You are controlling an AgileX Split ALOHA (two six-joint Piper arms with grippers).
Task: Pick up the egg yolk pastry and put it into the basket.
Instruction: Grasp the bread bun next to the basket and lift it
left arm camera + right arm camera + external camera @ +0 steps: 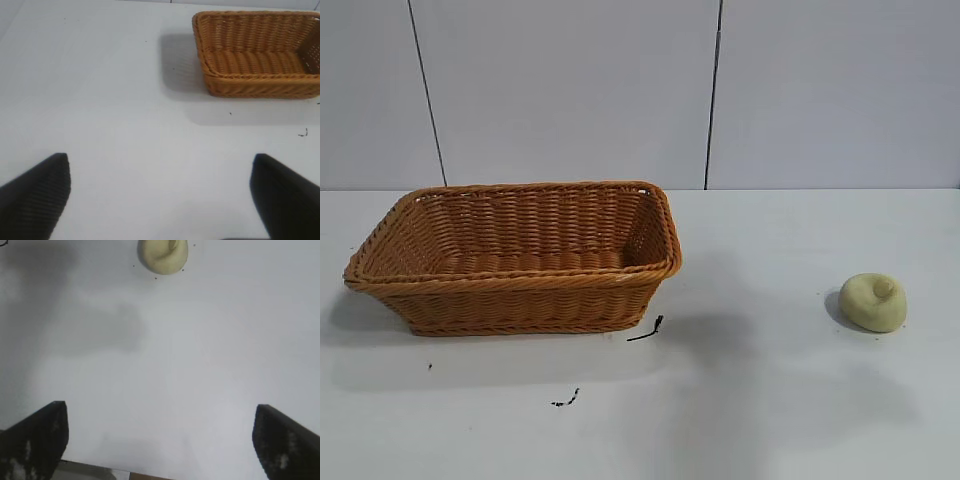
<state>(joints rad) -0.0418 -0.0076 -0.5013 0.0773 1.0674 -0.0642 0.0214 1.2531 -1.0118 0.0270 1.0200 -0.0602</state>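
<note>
The egg yolk pastry [872, 301], a small pale yellow bun with a knob on top, lies on the white table at the right. The orange-brown wicker basket [510, 285] stands at the left and looks empty inside. No gripper shows in the exterior view. In the right wrist view my right gripper [160, 440] is open and empty over bare table, with the pastry [163, 256] well ahead of it. In the left wrist view my left gripper [160, 197] is open and empty, with the basket [260, 82] far ahead of it.
Small black marks [647, 331] lie on the table in front of the basket, with another [566, 400] nearer the front. A grey panelled wall [570, 90] stands behind the table. A table edge shows below the right gripper [100, 472].
</note>
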